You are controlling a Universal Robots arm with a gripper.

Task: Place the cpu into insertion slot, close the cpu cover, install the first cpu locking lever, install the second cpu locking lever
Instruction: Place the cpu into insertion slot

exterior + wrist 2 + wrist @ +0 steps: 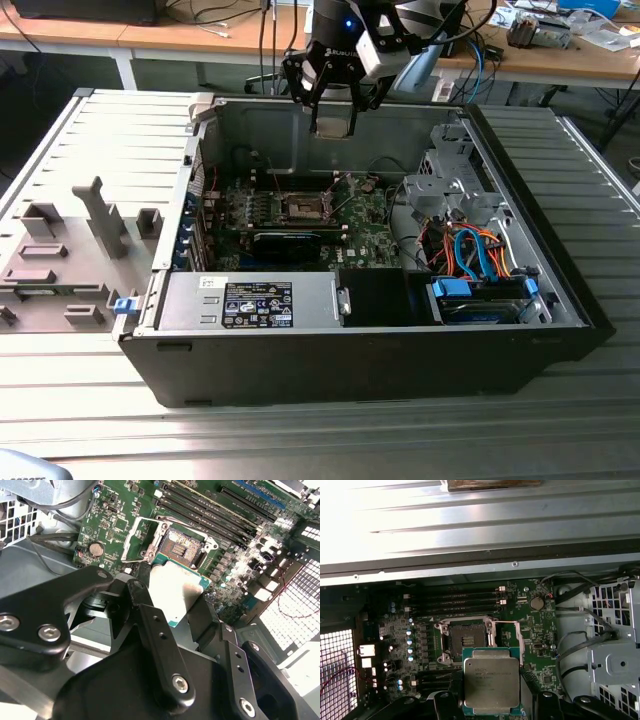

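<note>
Open computer case lies on its side on the worktop, holding the green motherboard, drives and cables. Hand hangs over the case's open top, its fingers clamped on the cpu, metal top facing the first wrist view. Cpu is well above the insertion slot, not touching. Slot is bare, with the cpu cover swung open.
</note>
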